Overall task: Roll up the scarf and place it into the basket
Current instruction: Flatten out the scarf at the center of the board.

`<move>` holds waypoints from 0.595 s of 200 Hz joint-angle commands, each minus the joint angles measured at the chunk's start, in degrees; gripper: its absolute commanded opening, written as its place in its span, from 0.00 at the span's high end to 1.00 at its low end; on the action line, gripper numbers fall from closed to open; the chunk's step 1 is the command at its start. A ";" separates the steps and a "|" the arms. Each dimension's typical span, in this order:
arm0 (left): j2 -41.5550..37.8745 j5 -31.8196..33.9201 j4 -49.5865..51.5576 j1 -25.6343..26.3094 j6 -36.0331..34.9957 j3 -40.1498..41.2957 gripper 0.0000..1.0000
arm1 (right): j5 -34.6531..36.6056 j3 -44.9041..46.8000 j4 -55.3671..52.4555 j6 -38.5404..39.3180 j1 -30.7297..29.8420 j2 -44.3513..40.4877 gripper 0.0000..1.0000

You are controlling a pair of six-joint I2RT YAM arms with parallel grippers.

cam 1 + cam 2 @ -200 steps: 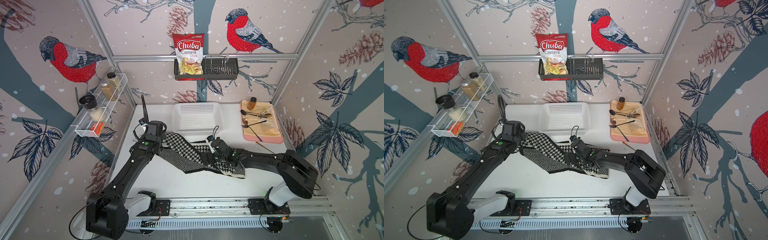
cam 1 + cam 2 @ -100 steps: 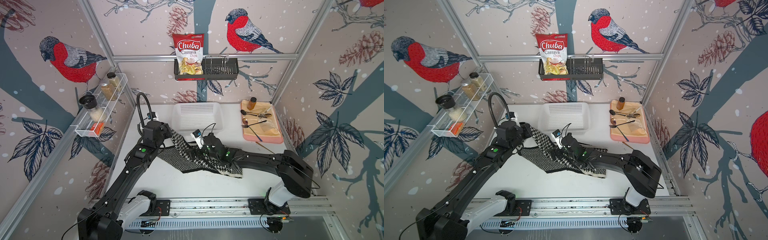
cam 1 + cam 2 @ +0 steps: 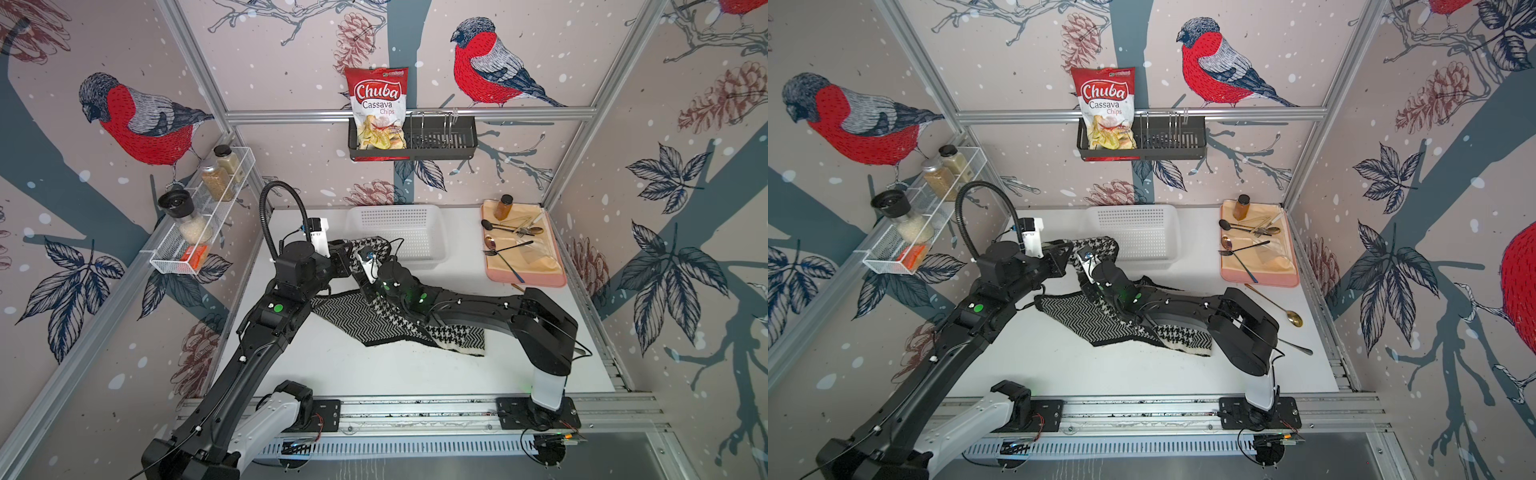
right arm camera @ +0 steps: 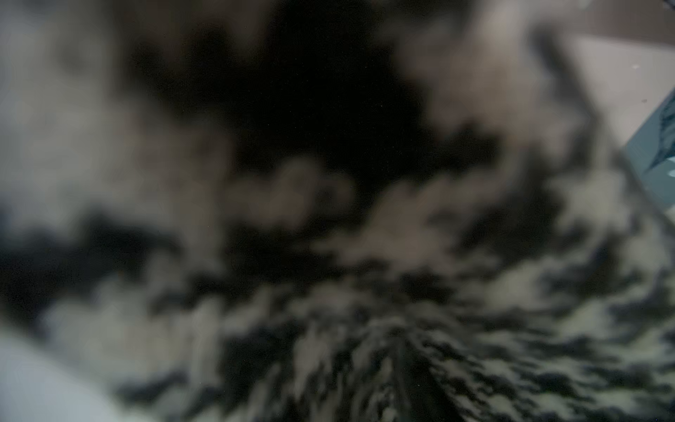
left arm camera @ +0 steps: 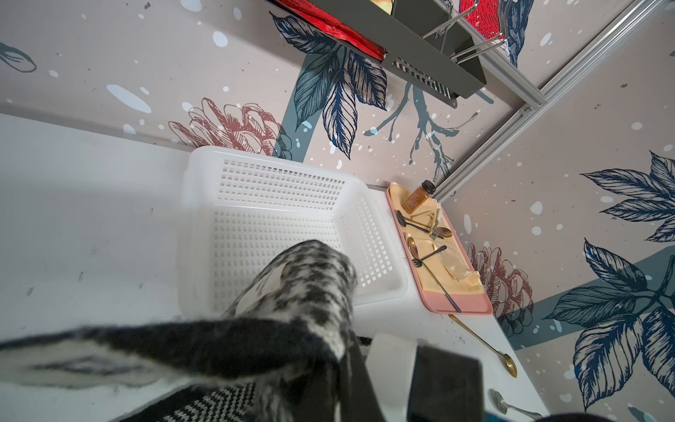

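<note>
Scarf end raised beside the basket, the rest lying on the table.

In both top views the scarf [image 3: 374,320] [image 3: 1096,320] lies spread across the white table [image 3: 374,374], herringbone and houndstooth faces showing. One end is lifted by the left gripper [image 3: 347,259] [image 3: 1069,253], clamped on the cloth just in front of the basket [image 3: 440,241] [image 3: 1173,232] at the back. The right gripper [image 3: 365,282] [image 3: 1088,282] is down on the scarf beside the lifted part, its fingers closed on the cloth. In the left wrist view a houndstooth fold of the scarf [image 5: 307,288] hangs close to the lens, overlapping the near edge of the basket [image 5: 277,175]. In the right wrist view blurred scarf [image 4: 401,292] fills almost the whole picture.
</note>
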State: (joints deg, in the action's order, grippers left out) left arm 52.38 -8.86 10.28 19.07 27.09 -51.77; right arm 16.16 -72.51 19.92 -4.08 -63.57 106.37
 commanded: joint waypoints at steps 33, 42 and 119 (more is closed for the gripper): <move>-2.53 6.57 1.14 0.10 0.87 4.31 0.13 | 11.20 -0.44 -18.21 0.13 -0.29 -11.40 1.00; -2.88 9.07 1.85 0.10 1.81 5.32 0.02 | 11.85 -0.45 -21.48 -0.29 -0.17 -13.44 1.00; 3.50 18.10 22.27 -0.09 20.79 12.37 0.02 | 10.21 5.17 -40.56 -3.56 1.03 -28.66 1.00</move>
State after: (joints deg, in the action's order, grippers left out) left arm 53.95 9.47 25.41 19.03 40.10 -42.30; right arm 27.77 -68.47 -11.03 -5.02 -62.61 79.26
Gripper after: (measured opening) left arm 0.979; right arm 0.067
